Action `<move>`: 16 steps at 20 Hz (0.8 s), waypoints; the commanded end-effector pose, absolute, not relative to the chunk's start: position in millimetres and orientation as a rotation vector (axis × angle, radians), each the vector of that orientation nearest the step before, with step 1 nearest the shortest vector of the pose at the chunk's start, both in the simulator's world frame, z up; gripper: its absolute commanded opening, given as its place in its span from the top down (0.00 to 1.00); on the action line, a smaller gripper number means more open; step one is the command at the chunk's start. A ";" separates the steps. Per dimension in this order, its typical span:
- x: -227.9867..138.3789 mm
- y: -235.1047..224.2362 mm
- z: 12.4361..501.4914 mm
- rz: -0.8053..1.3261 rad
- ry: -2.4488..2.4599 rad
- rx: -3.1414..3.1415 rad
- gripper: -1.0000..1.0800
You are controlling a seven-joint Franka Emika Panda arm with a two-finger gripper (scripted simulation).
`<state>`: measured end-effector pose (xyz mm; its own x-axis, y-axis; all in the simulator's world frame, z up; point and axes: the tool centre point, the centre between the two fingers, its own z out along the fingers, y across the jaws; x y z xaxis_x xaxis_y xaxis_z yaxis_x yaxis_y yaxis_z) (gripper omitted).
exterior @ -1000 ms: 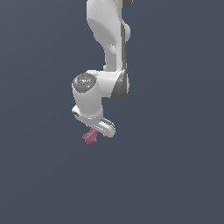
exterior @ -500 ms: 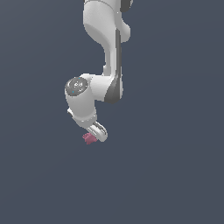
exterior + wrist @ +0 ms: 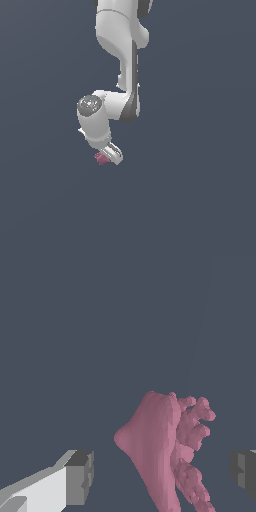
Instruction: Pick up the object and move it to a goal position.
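Observation:
The object (image 3: 160, 446) is a small lumpy dusky pink piece with jagged points on one side. In the wrist view it lies between my two fingers, with a gap on each side between it and the grey pads (image 3: 80, 476). My gripper (image 3: 162, 473) is open around it and not touching it. In the exterior view the object (image 3: 101, 159) peeks out just under the white gripper (image 3: 107, 156), towards the exterior view's left. The hand hides most of it there.
The white arm (image 3: 125, 65) comes down from the top of the exterior view and bends at the wrist (image 3: 92, 112). The ground (image 3: 200, 200) is a plain dark grey-blue surface with nothing else on it in view.
The wrist has swung towards the exterior view's left and the gripper has come down a little over the object. The object has stayed almost in place.

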<state>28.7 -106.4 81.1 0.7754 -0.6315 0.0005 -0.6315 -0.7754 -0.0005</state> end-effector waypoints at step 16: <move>29.2 -106.7 53.8 0.000 1.057 -2.958 1.00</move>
